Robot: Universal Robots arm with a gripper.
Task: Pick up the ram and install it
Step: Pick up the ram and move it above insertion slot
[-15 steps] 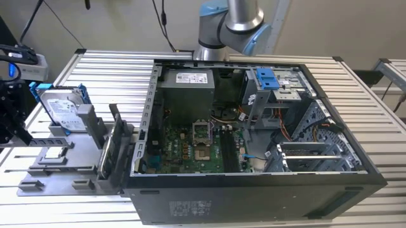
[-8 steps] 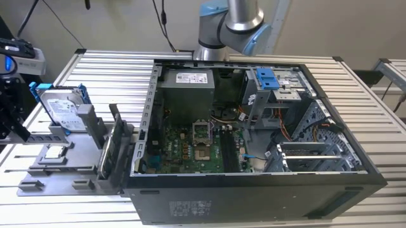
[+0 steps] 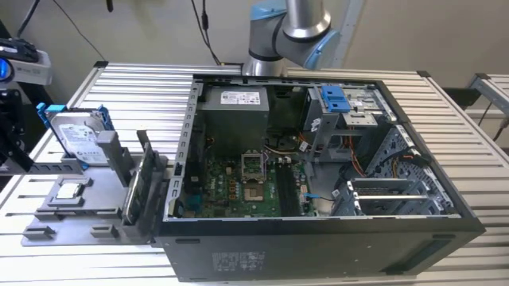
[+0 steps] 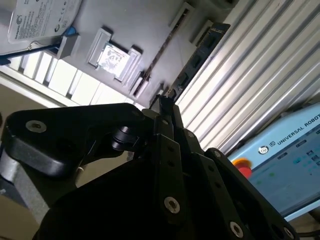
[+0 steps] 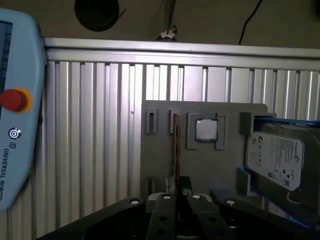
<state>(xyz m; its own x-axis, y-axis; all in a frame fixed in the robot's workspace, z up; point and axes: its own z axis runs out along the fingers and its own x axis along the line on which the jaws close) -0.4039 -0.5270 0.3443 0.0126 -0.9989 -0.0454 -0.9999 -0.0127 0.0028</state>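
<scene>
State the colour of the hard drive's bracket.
The bracket is blue; clearest in the exterior view.

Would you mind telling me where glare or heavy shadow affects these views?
In the second wrist view the processor chip flares white and the claw is dark, underlit; in the first wrist view the slatted table is bright, the wall behind it shadowed; the exterior view is evenly lit, the computer case darker inside.

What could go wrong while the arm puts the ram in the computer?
1. The ram stands on edge beside a circuit board in the gray holder; the gripper over the holder might catch the wrong one.
2. The memory slots lie deep in the open case, near cables, so the ram might snag.
</scene>
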